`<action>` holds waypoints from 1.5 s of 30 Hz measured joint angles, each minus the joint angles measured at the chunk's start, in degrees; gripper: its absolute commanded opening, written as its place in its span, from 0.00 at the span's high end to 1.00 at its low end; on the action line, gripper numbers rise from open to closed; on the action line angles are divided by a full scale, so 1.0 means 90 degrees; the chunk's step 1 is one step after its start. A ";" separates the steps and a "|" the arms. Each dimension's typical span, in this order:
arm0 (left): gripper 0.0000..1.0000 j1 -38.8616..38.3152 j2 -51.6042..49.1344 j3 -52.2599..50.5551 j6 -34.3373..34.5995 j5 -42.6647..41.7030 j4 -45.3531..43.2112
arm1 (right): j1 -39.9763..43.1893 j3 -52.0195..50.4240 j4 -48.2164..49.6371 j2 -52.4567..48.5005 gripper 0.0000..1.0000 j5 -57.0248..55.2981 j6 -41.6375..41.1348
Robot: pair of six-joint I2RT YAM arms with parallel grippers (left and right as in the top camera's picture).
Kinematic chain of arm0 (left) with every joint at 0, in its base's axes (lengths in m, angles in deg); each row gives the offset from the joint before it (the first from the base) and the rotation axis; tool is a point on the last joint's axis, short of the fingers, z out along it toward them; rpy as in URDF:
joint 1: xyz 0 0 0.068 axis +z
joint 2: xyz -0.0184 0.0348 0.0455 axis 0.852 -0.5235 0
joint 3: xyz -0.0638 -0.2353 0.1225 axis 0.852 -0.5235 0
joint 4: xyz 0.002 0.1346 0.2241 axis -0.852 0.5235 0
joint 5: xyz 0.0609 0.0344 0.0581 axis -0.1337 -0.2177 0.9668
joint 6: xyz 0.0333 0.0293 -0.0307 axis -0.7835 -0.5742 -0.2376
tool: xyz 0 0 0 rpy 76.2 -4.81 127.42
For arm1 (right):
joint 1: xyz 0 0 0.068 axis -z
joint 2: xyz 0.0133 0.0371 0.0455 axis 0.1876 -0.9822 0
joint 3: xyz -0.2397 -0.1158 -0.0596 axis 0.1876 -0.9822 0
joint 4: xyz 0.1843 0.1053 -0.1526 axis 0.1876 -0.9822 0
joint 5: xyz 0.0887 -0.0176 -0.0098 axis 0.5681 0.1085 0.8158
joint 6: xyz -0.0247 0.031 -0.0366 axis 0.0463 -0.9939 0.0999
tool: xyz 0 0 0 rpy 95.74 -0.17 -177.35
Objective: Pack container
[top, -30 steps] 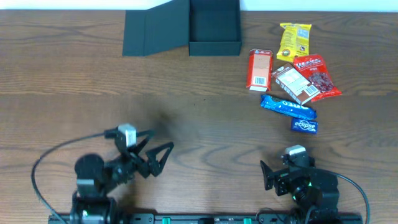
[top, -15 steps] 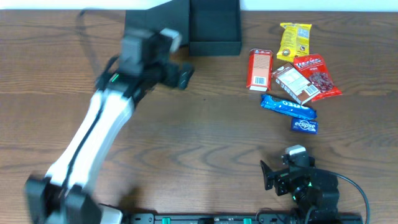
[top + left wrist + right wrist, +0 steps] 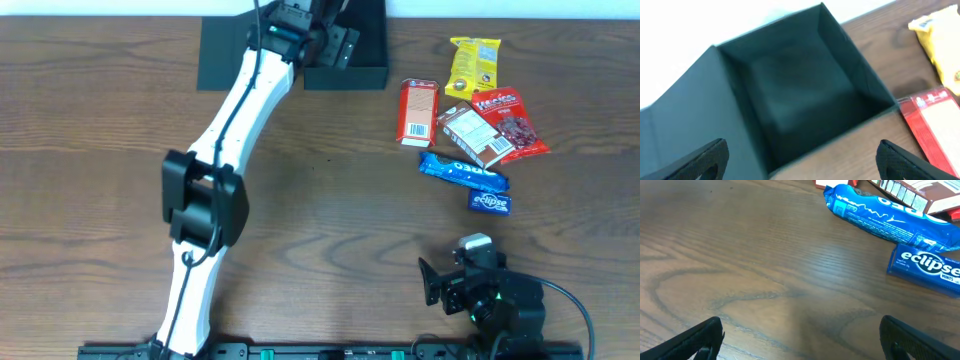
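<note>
The dark teal container (image 3: 362, 70) stands open at the table's far edge, its flap lid (image 3: 228, 55) laid out to the left. In the left wrist view its inside (image 3: 800, 90) is empty. My left gripper (image 3: 335, 42) is open and empty, stretched out over the container's left wall; it also shows in the left wrist view (image 3: 802, 160). My right gripper (image 3: 432, 283) is open and empty near the table's front edge, low over bare wood (image 3: 800, 340). Several snack packets lie right of the container: a yellow packet (image 3: 473, 65), a red carton (image 3: 418, 112), a blue packet (image 3: 462, 171).
A brown-white carton (image 3: 474, 135) and a red bag (image 3: 512, 122) lie among the snacks. A blue Eclipse mints pack (image 3: 490, 202) lies nearest my right gripper, and shows in the right wrist view (image 3: 925, 270). The white wall runs behind the container.
My left arm has swung from the front left of the table up and across to the container, ending over its left wall. The right arm and the snacks have not moved.
</note>
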 measured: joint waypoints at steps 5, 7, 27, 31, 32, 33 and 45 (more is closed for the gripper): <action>0.05 0.0000 -0.0357 0.0039 0.0068 0.0000 -0.0733 | 0.0000 0.0000 -0.0002 0.0000 0.01 0.0000 0.0000; 0.05 0.0002 -0.0486 0.0049 0.0148 0.0002 -0.0984 | 0.0000 0.0000 -0.0002 0.0000 0.01 0.0000 0.0000; 0.05 -0.0032 -0.1139 0.0236 0.1797 0.0070 0.0546 | 0.0000 0.0000 -0.0002 0.0000 0.01 0.0000 0.0000; 0.05 -0.0034 -0.1137 0.0311 0.1588 0.0117 0.1375 | 0.0000 0.0000 -0.0002 0.0000 0.01 0.0000 0.0000; 0.05 -0.0039 -0.1137 0.0316 0.1489 0.0121 0.1666 | 0.0000 0.0000 -0.0002 0.0000 0.01 0.0000 0.0000; 0.05 -0.0039 -0.1137 0.0313 0.1430 0.0117 0.2016 | 0.0000 0.0000 -0.0002 0.0000 0.01 0.0000 0.0000; 0.05 -0.0041 -0.1154 0.0559 0.1695 0.0087 0.5309 | 0.0000 0.0000 -0.0002 0.0000 0.01 0.0000 0.0000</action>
